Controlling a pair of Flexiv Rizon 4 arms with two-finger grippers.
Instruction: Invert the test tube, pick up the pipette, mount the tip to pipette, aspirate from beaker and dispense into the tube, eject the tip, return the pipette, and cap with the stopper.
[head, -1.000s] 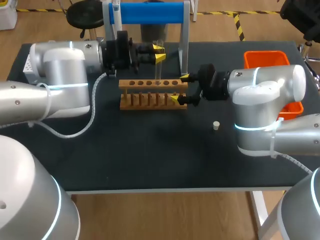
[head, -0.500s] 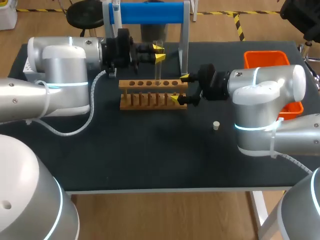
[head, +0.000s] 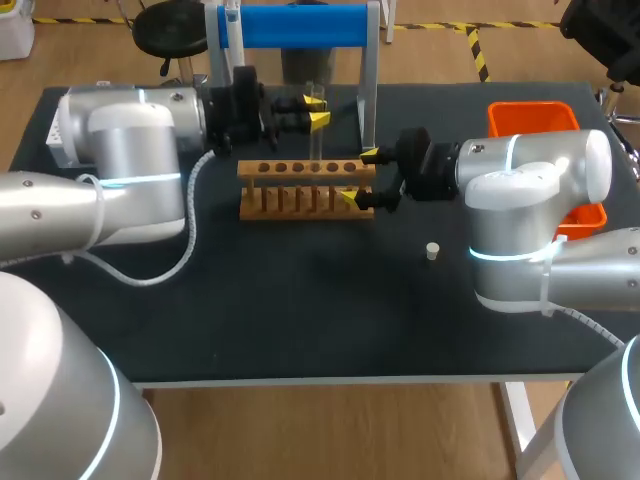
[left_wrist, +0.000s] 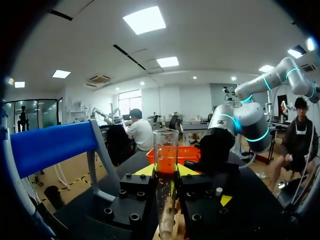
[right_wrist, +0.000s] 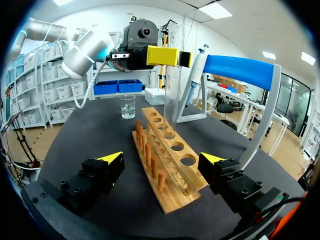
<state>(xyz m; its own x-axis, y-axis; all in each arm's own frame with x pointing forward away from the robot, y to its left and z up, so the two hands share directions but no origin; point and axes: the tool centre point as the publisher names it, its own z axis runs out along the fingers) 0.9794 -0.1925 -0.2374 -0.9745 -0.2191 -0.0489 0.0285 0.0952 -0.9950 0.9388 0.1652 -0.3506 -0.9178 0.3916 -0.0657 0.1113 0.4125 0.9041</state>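
A clear glass test tube (head: 316, 125) stands upright, mouth up, with my left gripper (head: 317, 108) shut on it above the wooden tube rack (head: 305, 186). In the left wrist view the test tube (left_wrist: 165, 165) sits between the left gripper's fingers (left_wrist: 142, 186). In the right wrist view the test tube (right_wrist: 170, 95) reaches down to a hole in the rack's (right_wrist: 167, 165) top board. My right gripper (head: 359, 176) is open and straddles the rack's right end without touching it. The pipette (right_wrist: 196, 75) hangs on the blue-topped stand (head: 290, 25). A beaker (right_wrist: 127, 106) stands beyond the rack.
A small white stopper (head: 432, 250) lies on the dark table (head: 300, 310) in front of my right arm. An orange bin (head: 535, 118) sits at the back right. The stand's posts rise just behind the rack.
The left arm's elbow has shifted slightly while its gripper and the tube stay almost in place. The right arm has not moved.
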